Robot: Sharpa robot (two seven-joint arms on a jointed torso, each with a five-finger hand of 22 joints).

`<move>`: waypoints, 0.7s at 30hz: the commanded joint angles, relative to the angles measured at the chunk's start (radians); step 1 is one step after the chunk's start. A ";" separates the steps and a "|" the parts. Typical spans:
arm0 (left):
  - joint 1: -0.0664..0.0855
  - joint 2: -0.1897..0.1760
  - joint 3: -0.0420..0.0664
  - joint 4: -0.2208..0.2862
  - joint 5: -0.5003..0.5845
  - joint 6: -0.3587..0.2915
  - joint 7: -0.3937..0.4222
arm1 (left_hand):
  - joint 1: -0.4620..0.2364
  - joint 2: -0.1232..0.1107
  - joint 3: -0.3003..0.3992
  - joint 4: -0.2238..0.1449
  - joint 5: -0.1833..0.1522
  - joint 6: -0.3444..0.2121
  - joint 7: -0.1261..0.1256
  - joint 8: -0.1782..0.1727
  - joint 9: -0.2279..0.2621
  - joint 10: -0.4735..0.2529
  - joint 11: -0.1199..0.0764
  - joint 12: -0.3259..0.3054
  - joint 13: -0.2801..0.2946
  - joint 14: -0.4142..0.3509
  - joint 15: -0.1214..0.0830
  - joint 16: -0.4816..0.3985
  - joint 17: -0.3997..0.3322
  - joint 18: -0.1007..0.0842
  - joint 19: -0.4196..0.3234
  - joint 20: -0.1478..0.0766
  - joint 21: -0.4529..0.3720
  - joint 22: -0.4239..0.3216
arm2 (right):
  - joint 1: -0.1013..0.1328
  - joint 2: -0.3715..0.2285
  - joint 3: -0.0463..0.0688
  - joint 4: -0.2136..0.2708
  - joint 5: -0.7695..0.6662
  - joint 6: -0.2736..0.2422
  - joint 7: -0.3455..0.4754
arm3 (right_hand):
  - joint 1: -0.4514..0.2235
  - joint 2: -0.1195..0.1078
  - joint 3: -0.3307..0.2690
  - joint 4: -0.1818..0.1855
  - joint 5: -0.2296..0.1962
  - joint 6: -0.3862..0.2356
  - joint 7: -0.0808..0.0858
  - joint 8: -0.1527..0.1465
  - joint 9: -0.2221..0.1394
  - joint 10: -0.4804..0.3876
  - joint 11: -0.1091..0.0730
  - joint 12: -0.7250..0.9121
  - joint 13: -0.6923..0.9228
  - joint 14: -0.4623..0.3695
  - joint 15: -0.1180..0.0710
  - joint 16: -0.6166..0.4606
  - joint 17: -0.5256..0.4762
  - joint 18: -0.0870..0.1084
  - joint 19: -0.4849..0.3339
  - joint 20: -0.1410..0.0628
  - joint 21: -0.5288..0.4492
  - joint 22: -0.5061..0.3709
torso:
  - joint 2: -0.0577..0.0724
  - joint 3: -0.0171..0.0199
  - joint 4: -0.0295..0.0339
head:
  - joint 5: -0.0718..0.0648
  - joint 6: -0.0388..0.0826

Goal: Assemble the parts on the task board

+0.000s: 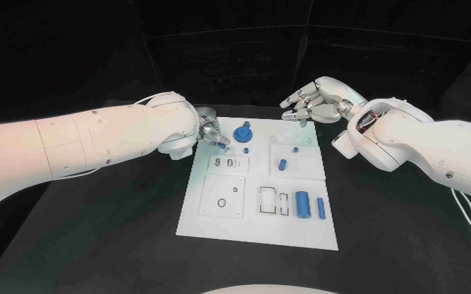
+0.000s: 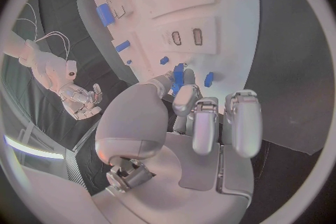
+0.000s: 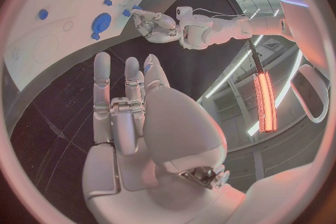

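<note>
At the task board's (image 1: 257,229) left edge, left hand (image 1: 208,131) pinches a blue part (image 1: 222,145).

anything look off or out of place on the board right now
Nothing stands out. The task board lies flat and square on the table, its blue parts sit tidily, and the left hand pinches a small blue part over its far-left corner. The right hand hovers open.

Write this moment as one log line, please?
left hand: pinching small blue part at task board far-left edge | right hand: open, off board
</note>
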 commanded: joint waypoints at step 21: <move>-0.048 -0.003 -0.003 0.053 -0.048 -0.099 0.013 | -0.011 -0.010 0.148 -0.133 0.001 0.007 -0.005 -0.001 0.005 0.010 -0.002 0.008 0.005 0.100 -0.001 0.003 0.263 -0.003 0.015 -0.005 0.004 0.071 | 0.002 0.018 0.000 -0.018 -0.002 0.010 0.005 | 0.001 0.008 -0.006 -0.002 0.006 -0.001 0.005 0.001 0.000 -0.006 0.000 0.002 -0.001 0.104 0.009 0.002 0.263 0.002 0.003 0.005 -0.002 0.001 | 0.001 -0.0021 -0.0023 | 0.004 -0.007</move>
